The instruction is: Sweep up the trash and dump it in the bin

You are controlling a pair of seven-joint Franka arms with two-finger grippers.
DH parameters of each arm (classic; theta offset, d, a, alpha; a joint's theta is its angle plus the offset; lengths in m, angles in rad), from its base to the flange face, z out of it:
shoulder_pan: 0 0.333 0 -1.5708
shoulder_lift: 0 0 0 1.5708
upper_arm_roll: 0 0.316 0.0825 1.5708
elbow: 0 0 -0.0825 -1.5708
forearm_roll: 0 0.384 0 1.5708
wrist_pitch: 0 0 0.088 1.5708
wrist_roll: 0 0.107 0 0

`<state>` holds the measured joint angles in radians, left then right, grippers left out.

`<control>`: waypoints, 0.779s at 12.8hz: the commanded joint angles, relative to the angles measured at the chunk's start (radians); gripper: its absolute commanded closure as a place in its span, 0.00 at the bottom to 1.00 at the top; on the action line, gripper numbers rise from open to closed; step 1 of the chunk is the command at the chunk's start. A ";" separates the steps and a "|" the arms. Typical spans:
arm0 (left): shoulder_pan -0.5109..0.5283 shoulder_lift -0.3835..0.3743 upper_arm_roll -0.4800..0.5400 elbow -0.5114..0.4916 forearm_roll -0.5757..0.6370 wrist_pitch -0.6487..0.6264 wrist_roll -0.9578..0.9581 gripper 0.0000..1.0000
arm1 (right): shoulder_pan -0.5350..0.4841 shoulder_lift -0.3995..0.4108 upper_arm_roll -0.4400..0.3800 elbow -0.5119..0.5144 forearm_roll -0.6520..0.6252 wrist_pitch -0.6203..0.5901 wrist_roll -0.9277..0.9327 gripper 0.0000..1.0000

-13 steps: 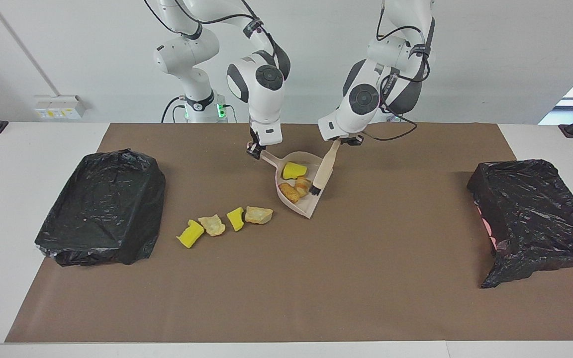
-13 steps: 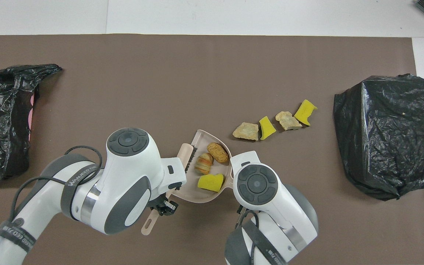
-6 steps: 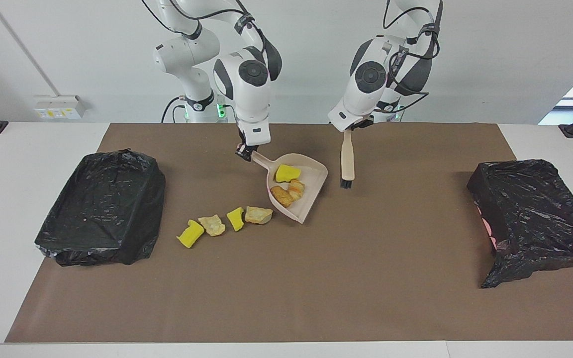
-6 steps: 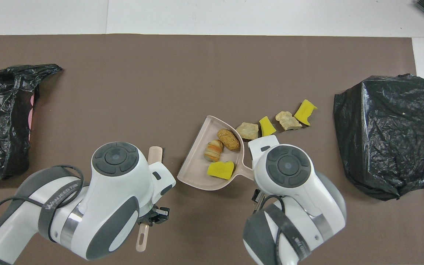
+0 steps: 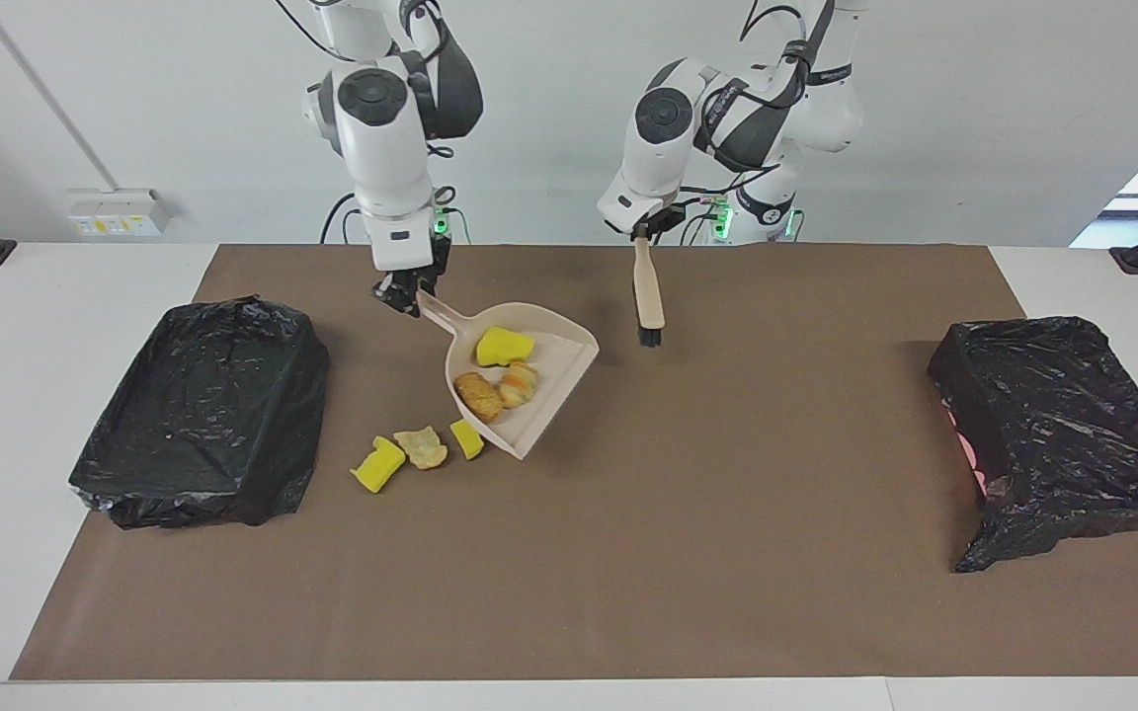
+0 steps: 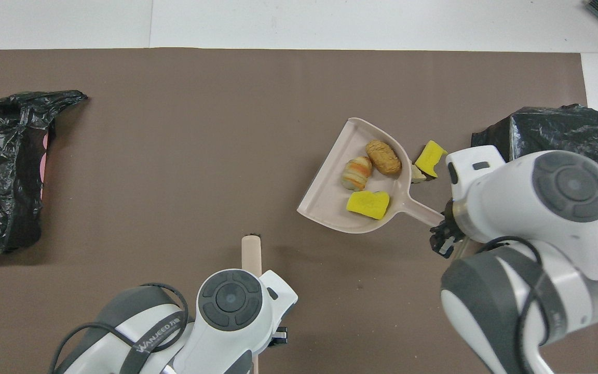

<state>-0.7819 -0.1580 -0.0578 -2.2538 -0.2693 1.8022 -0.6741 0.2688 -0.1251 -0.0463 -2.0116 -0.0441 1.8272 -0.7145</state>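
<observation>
Beige plastic of the dustpan (image 5: 529, 380) was seen raised over the brown mat (image 5: 628, 553) in the facing view, its handle clenched by the right gripper (image 5: 409, 292) and its open edge facing away from the loose trash. Three pieces were carried in the pan: a yellow sponge piece (image 5: 503, 346), a tan bread-like lump (image 5: 478, 394) and a striped roll (image 5: 520, 383). On the mat just beside the pan's lower edge three loose pieces (image 5: 417, 452) were counted, two yellow and one tan between them. The brush (image 5: 647, 294) was held hanging bristles-down by the left gripper (image 5: 642, 233), jaws closed on its handle, over the mat near the robots. A black-lined bin (image 5: 202, 410) stood at the right arm's end of the table, nothing visible in it; a second black-lined bin (image 5: 1063, 430) stood at the left arm's end, its inside not visible.

In the overhead view the pan (image 6: 353, 182) and its three pieces were shown plainly, but most of the loose trash was covered by it: only one yellow piece (image 6: 430, 157) and a sliver of a tan one (image 6: 417, 175) showed. The right gripper (image 6: 443, 236) was seen on the handle's end. Only the brush's head end (image 6: 252, 254) and a sliver of its handle showed; the left gripper was hidden under its own arm.
</observation>
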 commanded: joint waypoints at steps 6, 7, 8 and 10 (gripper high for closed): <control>-0.223 0.029 0.015 -0.115 -0.116 0.233 -0.179 1.00 | -0.422 0.065 -0.004 0.154 -0.075 -0.051 -0.497 1.00; -0.223 0.031 0.015 -0.121 -0.120 0.232 -0.171 1.00 | -0.457 0.080 -0.006 0.184 -0.126 -0.043 -0.555 1.00; -0.223 0.034 0.015 -0.122 -0.126 0.232 -0.168 1.00 | -0.492 0.100 -0.006 0.221 -0.155 -0.043 -0.609 1.00; -0.211 0.046 0.015 -0.121 -0.128 0.230 -0.138 1.00 | -0.549 0.177 -0.006 0.322 -0.259 -0.025 -0.716 1.00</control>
<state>-0.9900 -0.1106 -0.0522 -2.3552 -0.3762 2.0106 -0.8388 -0.2395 -0.0306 -0.0646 -1.8059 -0.2341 1.7992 -1.3506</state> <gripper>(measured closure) 0.740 0.674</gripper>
